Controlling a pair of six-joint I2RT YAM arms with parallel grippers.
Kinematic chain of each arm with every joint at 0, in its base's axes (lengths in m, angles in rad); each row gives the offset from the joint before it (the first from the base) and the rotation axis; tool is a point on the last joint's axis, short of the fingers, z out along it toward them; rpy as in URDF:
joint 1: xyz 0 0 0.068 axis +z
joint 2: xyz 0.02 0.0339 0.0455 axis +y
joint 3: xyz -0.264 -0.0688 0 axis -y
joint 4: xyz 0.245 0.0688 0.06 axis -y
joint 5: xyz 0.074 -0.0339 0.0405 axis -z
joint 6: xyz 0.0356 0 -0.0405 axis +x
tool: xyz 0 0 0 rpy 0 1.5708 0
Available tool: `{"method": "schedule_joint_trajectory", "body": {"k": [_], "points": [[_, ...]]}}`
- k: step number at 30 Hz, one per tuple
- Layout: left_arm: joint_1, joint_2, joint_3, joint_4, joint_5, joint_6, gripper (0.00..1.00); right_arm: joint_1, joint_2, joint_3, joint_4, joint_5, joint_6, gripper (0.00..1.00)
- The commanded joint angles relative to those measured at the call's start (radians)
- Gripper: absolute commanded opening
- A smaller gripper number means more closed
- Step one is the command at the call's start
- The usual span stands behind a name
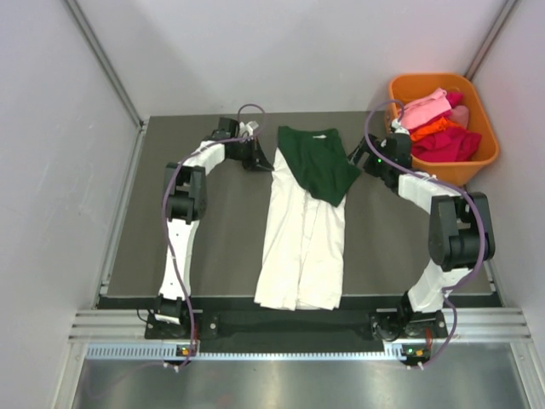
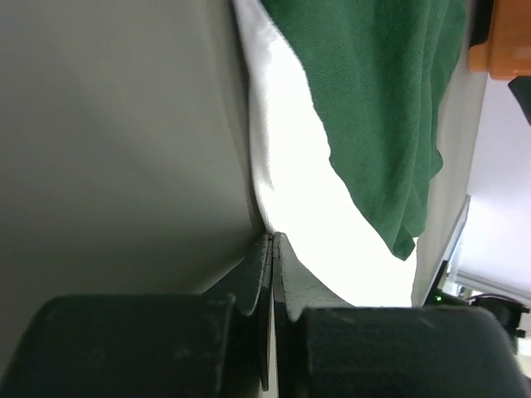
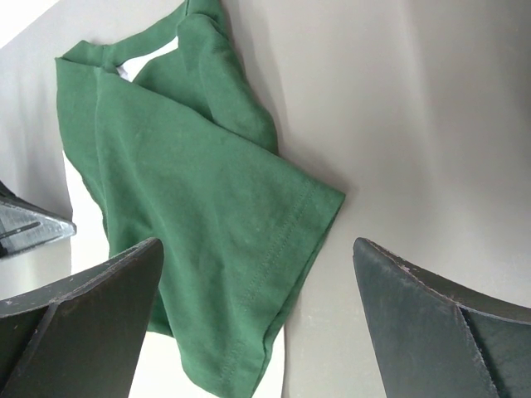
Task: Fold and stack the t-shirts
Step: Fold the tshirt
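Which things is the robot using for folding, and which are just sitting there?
For the job:
white t-shirt, spread out long
green t-shirt, lying on its far end
left gripper, shut on the white t-shirt's edge
right gripper, open above the green t-shirt

Just lying about:
orange basket, far right corner
pink, red and orange clothes piled in it

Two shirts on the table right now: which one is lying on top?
The dark green shirt. It lies over the far end of the cream-white shirt, which is stretched out long beneath it toward the near edge.
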Motion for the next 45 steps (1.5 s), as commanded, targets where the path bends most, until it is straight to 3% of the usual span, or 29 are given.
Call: {"method": "schedule_joint_trajectory", "body": {"k": [1, 7, 10, 12, 14, 22, 27, 33, 35, 36, 45], "points": [[0.041, 0.013, -0.046, -0.022, -0.12, 0.016, 0.0, -0.015, -0.046, -0.006, 0.024, -0.014, 0.006, 0.98], [0.053, 0.048, -0.02, 0.01, -0.099, -0.01, 0.0, -0.018, -0.049, -0.007, 0.024, -0.019, 0.009, 0.97], [0.055, 0.078, 0.058, -0.017, -0.097, -0.007, 0.32, -0.018, -0.052, -0.007, 0.024, -0.02, 0.009, 0.97], [0.055, 0.084, 0.071, 0.004, -0.096, -0.018, 0.36, -0.018, -0.052, -0.006, 0.023, -0.023, 0.009, 0.97], [0.055, 0.098, 0.107, 0.007, -0.093, -0.024, 0.48, -0.021, -0.052, -0.006, 0.021, -0.025, 0.01, 0.97], [0.041, 0.153, 0.178, 0.011, -0.108, -0.062, 0.51, -0.024, -0.047, -0.006, 0.023, -0.037, 0.015, 0.97], [0.02, 0.191, 0.242, -0.02, -0.12, -0.061, 0.49, -0.024, -0.05, -0.006, 0.021, -0.04, 0.015, 0.97], [0.016, 0.21, 0.267, -0.048, -0.097, -0.043, 0.33, -0.03, -0.052, -0.007, 0.02, -0.046, 0.018, 0.97], [0.018, 0.219, 0.29, -0.074, -0.109, -0.032, 0.15, -0.03, -0.05, -0.006, 0.02, -0.048, 0.02, 0.97], [0.02, 0.22, 0.301, -0.08, -0.119, -0.029, 0.0, -0.031, -0.049, -0.006, 0.02, -0.051, 0.021, 0.97], [0.078, 0.198, 0.273, 0.033, -0.151, -0.122, 0.0, -0.031, -0.046, -0.007, 0.012, -0.053, 0.02, 0.96]]}}
